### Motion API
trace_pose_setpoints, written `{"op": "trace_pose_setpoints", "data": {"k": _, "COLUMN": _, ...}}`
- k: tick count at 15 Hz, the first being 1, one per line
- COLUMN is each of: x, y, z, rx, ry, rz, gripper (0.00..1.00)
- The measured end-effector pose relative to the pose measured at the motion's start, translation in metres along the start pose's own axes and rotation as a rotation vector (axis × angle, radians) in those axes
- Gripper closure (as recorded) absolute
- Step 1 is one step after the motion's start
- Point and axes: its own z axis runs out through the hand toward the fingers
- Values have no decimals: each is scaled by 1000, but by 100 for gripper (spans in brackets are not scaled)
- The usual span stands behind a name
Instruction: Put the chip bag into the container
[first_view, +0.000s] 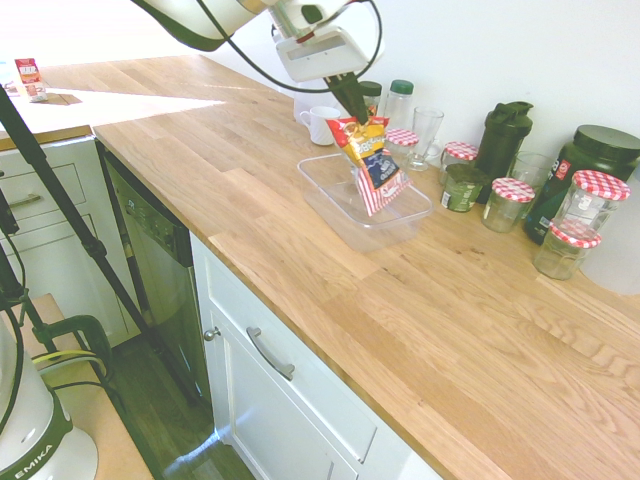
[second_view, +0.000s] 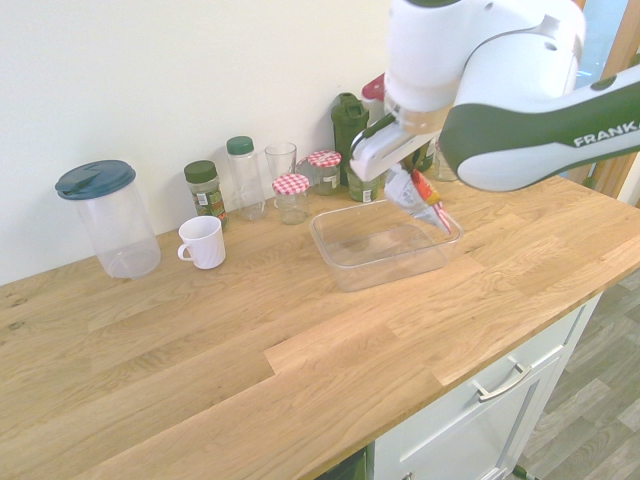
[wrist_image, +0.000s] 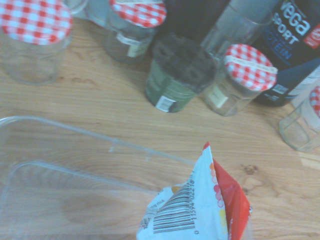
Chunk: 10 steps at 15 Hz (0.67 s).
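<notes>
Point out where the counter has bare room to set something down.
Bare wood runs along the counter's front edge beside the container, and left of the white mug in the first exterior view. It is crowded along the wall, among jars and bottles.

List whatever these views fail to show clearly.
- Tool: in the second exterior view, the arm and bag hide its fingertips.
- Bag: its lower part is cut off by the wrist view's bottom edge.
- Tub: the wrist view's edges cut off much of it.
- Small label print on the green cup: blurred in the wrist view.
- Far packet: small print too small in the first exterior view.
</notes>
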Motion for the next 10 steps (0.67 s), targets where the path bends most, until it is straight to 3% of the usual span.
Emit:
{"op": "trace_pose_setpoints", "data": {"k": 5, "x": -13, "y": -32, "z": 52, "rx": -55, "ry": -24, "rz": -34, "gripper": 100}}
{"op": "trace_pose_setpoints", "data": {"k": 6, "x": -10, "y": -36, "z": 61, "rx": -62, "ry": -31, "rz": -29, "gripper": 0}}
{"op": "trace_pose_setpoints", "data": {"k": 10, "x": -8, "y": -40, "z": 74, "rx": -77, "ry": -48, "rz": -26, "gripper": 0}}
